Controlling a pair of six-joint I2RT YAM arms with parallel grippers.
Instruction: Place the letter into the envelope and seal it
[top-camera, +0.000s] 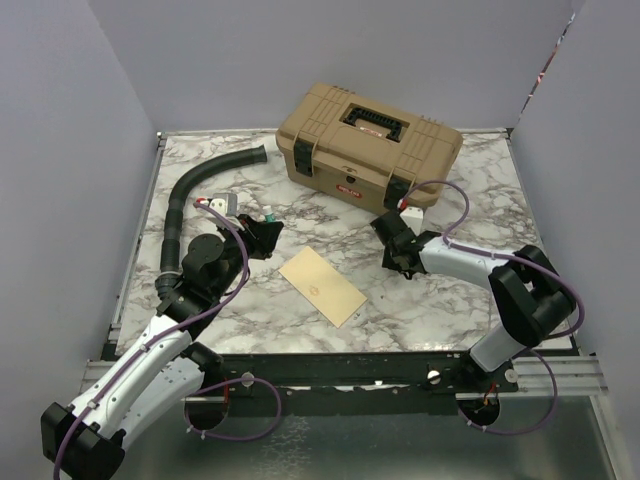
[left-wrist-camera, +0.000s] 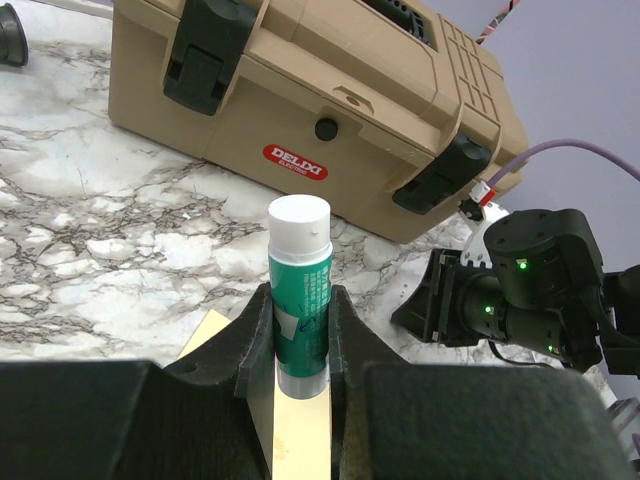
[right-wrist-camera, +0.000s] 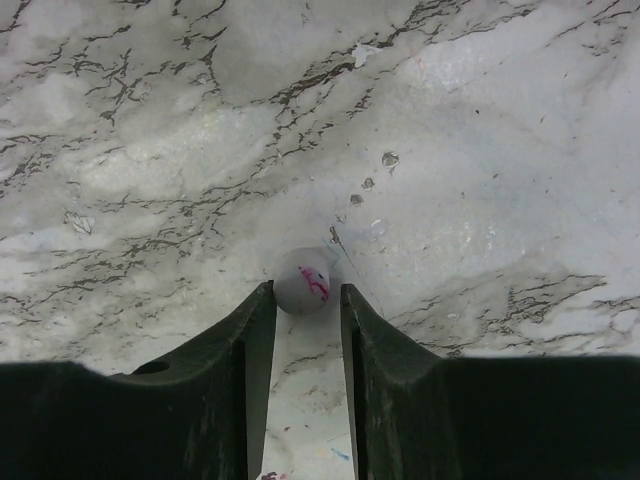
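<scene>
Grey walls close in a marbled counter (top-camera: 500, 180). A little nearer its near edge than the middle, the envelope (top-camera: 322, 287) lies flat between the two arms. Its long axis runs on a slant, from far left to near right. I cannot tell which end bears the flap. No separate letter shows, so it is probably inside already.

Over the envelope's far-left end, the left fingers (left-wrist-camera: 255, 330) pinch a green glue stick (left-wrist-camera: 300, 270) round its body. Its white end points up. To the right of the envelope and apart from it, the right fingers (right-wrist-camera: 255, 340) stand narrowly apart on either side of a small grey round thing (right-wrist-camera: 302, 281) with a pink mark, down on the counter. Whether they truly grip it I cannot tell. A black hose (top-camera: 205, 185) curves by the far left corner.

Nothing pins the envelope, so a glue stroke would likely slide or turn it on the smooth stone. The round thing sits at the very fingertips and could squirt out. If the white end is a cap, no glue would reach the paper.
</scene>
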